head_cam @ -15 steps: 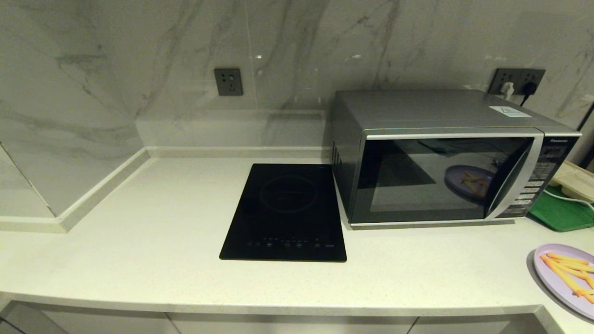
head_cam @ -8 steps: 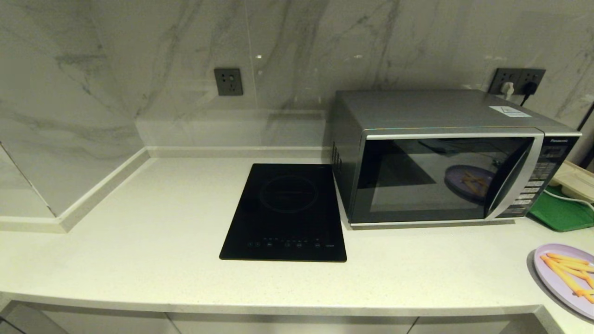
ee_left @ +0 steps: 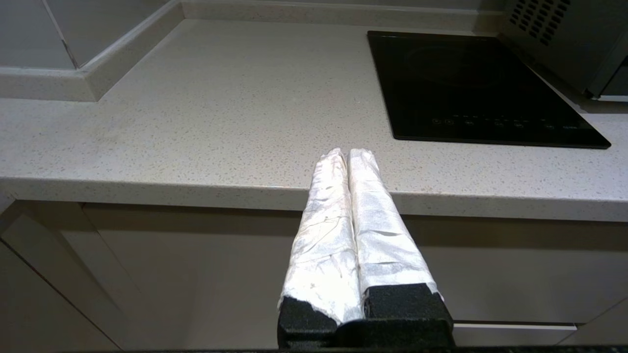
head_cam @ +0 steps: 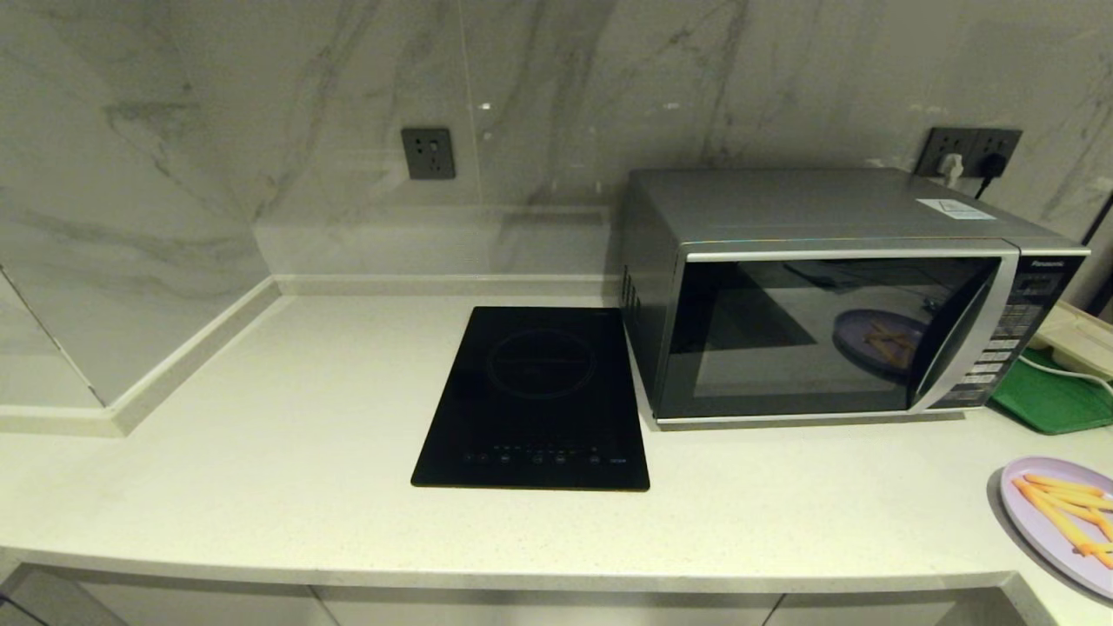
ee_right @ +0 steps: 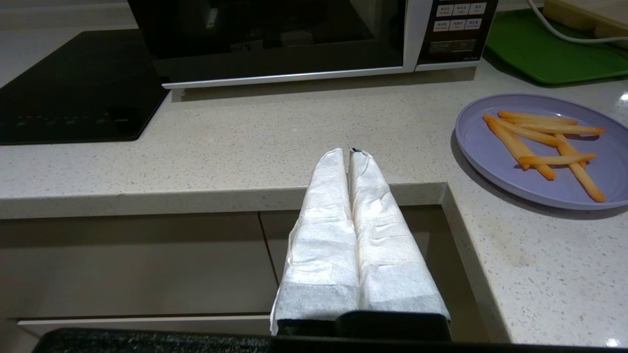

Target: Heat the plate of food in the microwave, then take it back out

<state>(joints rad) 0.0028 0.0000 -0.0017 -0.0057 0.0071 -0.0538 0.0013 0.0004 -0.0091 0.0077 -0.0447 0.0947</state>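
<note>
The silver microwave stands at the back right of the counter with its dark glass door closed; its front also shows as the microwave in the right wrist view. The lilac plate of food holding orange fries lies at the counter's right front corner and appears as the plate of food in the right wrist view. My right gripper hangs shut and empty in front of the counter edge, left of the plate. My left gripper is shut and empty too, off the counter's front edge, short of the hob. Neither arm shows in the head view.
A flat black induction hob lies left of the microwave. A green tray sits right of it, with a pale board and white cable on top. A marble wall and a raised ledge bound the counter at back and left.
</note>
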